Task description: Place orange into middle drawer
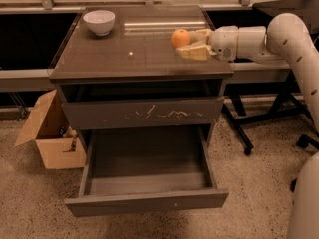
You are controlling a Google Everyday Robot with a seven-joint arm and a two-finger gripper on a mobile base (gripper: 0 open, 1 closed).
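The orange (181, 37) is at the right middle of the cabinet top (129, 54), held between my yellowish fingers (193, 52) and seemingly just above the surface. My gripper (184, 43) reaches in from the right on the white arm (259, 39) and is shut on the orange. The middle drawer (149, 166) is pulled open well below and in front of it. Its grey inside is empty and its plain front (147, 202) faces me.
A white bowl (98, 22) stands at the cabinet top's back left. A shut drawer front with pale scratches (144, 114) is above the open drawer. An open cardboard box (47, 136) sits on the floor at left. A chair base with castors (249, 146) is at right.
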